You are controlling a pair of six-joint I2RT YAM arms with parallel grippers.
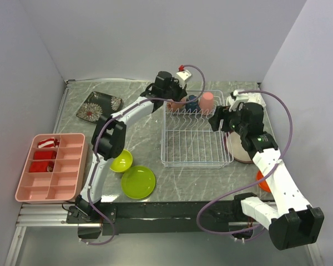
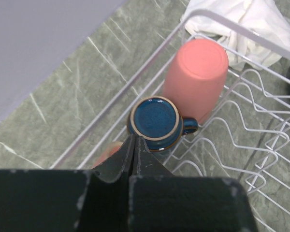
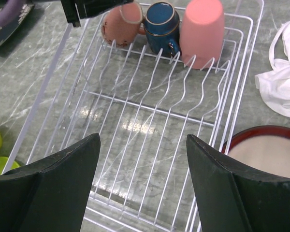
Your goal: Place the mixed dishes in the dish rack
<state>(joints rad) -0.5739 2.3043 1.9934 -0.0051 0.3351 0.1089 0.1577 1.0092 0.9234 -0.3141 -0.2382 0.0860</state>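
1. The left gripper (image 2: pixel 134 145), its fingers closed to a thin slit, sits at the far-left corner of the white wire dish rack (image 1: pixel 197 141). It is right over the tilted salmon cup (image 3: pixel 118 26); whether it pinches the cup cannot be told.
2. The dark navy cup (image 2: pixel 153 121) and the bottom-up pink cup (image 2: pixel 195 72) stand side by side in the rack's far row.
3. The right gripper (image 3: pixel 142 164), wide open and empty, hovers over the rack beside the brown round plate (image 3: pixel 266 150).
4. The lime green bowl (image 1: pixel 121 160), lime green plate (image 1: pixel 137 182), black floral square plate (image 1: pixel 99 106) and orange bowl (image 1: pixel 262 180) lie outside the rack.
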